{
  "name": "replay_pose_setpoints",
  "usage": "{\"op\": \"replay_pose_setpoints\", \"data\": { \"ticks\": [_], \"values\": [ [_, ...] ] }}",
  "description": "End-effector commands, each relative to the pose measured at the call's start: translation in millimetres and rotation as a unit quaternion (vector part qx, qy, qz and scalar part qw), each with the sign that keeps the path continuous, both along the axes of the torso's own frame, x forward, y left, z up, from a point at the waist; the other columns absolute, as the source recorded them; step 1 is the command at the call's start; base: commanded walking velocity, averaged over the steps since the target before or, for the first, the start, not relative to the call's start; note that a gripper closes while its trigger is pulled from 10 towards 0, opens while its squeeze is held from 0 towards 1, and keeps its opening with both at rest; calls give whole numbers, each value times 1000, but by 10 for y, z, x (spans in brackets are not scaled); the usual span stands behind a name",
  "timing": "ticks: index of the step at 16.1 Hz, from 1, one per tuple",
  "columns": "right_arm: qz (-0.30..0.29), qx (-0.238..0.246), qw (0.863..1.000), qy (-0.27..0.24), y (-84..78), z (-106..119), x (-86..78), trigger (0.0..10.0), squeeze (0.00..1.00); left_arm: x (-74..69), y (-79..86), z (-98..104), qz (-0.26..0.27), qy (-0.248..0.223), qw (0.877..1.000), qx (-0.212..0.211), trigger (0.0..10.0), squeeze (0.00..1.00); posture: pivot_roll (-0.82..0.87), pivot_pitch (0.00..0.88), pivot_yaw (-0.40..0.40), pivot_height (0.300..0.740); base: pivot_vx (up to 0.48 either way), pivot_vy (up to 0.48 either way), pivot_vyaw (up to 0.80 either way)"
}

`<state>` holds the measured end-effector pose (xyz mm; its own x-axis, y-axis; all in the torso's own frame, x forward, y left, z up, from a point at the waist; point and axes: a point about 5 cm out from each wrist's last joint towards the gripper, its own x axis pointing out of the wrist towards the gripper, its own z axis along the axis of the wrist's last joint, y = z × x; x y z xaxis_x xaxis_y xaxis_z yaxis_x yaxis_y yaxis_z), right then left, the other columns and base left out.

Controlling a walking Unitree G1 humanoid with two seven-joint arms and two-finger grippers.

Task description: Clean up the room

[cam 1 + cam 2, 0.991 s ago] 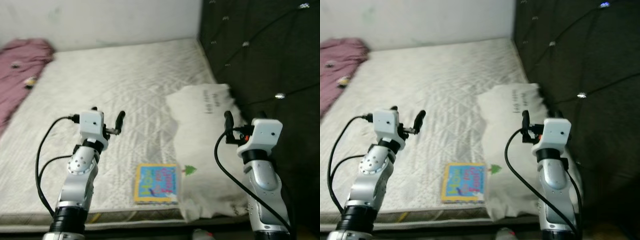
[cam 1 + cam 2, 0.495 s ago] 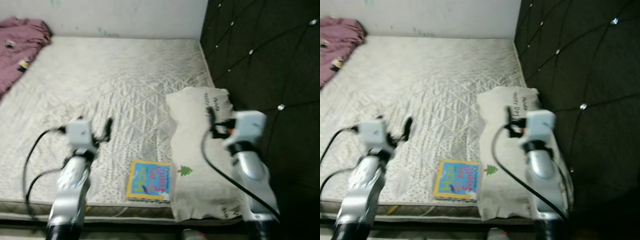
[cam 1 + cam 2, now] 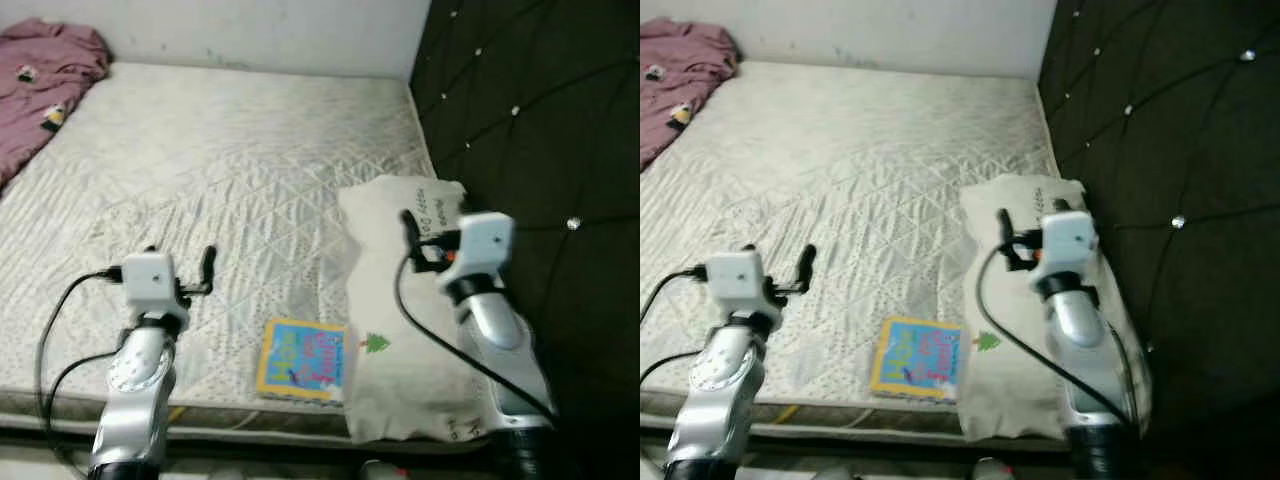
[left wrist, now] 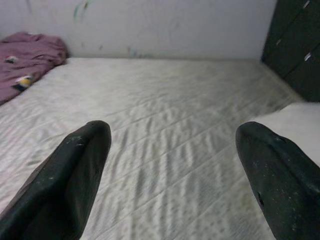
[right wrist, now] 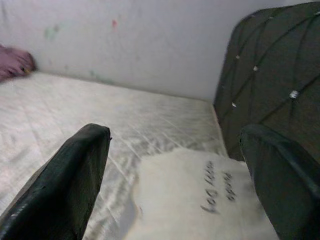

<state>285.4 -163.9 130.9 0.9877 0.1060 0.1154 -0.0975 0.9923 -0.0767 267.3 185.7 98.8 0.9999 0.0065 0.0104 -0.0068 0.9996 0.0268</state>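
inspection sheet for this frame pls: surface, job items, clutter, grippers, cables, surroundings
Surface: bare quilted mattress.
Job's things: colourful book flat near the front edge, touching the white pillow by the headboard.
Clutter: maroon cloth at the far left corner.
Grippers: left gripper open above the mattress; right gripper open above the pillow.
Cables: black cables looping off both wrists.
Surroundings: dark tufted headboard, white wall.

A book (image 3: pixel 302 359) lay on the bed (image 3: pixel 230 170) near its front edge, just left of a pillow (image 3: pixel 410 330). The pillow sat on the bed's right side, against the headboard (image 3: pixel 530 120). A blanket (image 3: pixel 45 70) lay bunched at the far left corner by the wall (image 3: pixel 250 30).
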Motion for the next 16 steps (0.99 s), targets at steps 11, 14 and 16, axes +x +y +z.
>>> {"op": "replay_pose_setpoints", "data": {
  "ticks": [11,14,16],
  "values": [
    [-2,6,1000,-6,26,45,0,10000,0,31,53,-3,2,13,1000,-2,10000,0,-42,0,7,740,0,471,0],
    [-3,6,1000,-4,21,44,2,10000,0,40,45,7,1,10,1000,-3,10000,0,-47,0,9,740,0,471,-354],
    [-3,6,1000,-5,22,45,4,10000,0,46,41,14,0,8,1000,-2,10000,0,-48,0,11,740,0,472,0]
  ]
}}
